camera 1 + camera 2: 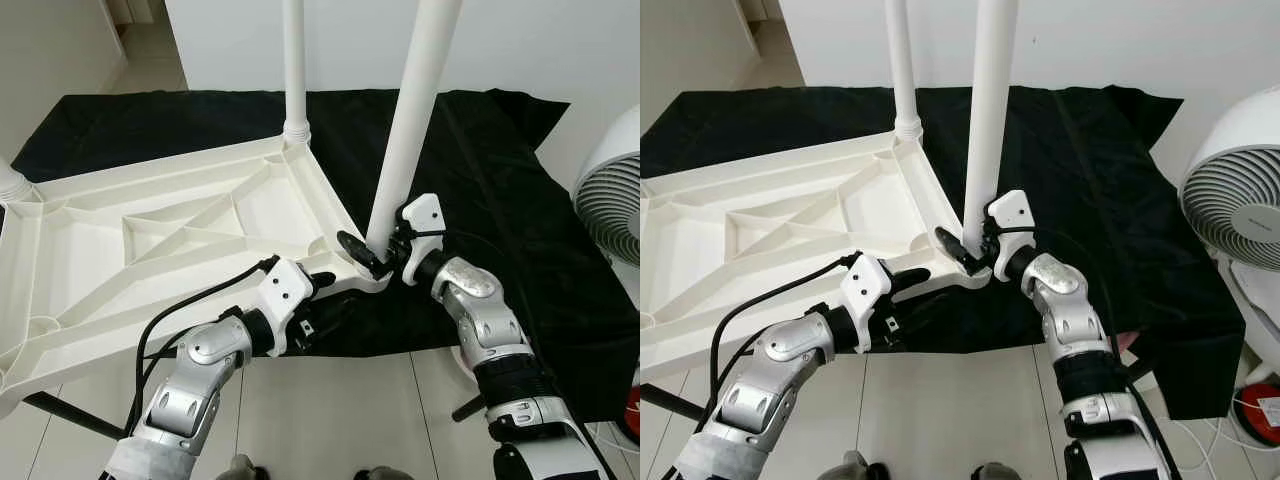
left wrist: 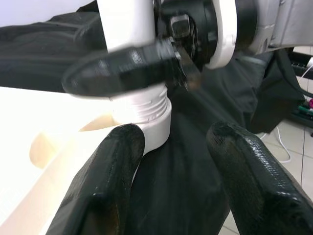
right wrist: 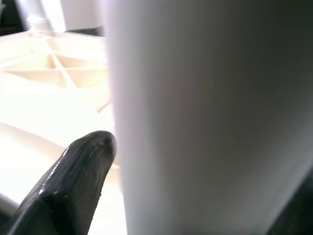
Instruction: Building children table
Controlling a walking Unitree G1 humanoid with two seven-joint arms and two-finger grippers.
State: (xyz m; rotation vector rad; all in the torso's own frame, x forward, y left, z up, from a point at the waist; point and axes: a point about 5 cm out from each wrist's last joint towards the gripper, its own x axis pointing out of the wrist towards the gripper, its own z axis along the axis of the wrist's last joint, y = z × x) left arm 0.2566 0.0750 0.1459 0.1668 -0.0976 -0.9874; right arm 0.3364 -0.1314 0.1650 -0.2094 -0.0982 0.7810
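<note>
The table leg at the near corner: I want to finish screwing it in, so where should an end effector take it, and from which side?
Probably low on the round shaft of the table leg, just above its threaded end, where the right end effector already closes on it. Come from the robot's right, over the black cloth; the upturned tabletop blocks the other side.

White plastic tabletop (image 1: 150, 250) lies inverted on black cloth (image 1: 480, 180); three white legs (image 1: 410, 120) stand upright in its corner sockets.

Upturned tabletop (image 1: 170, 240) fills the frame's left on a cloth (image 1: 480, 200); two legs (image 1: 410, 120) upright centre; fan (image 1: 612, 190) right edge
</note>
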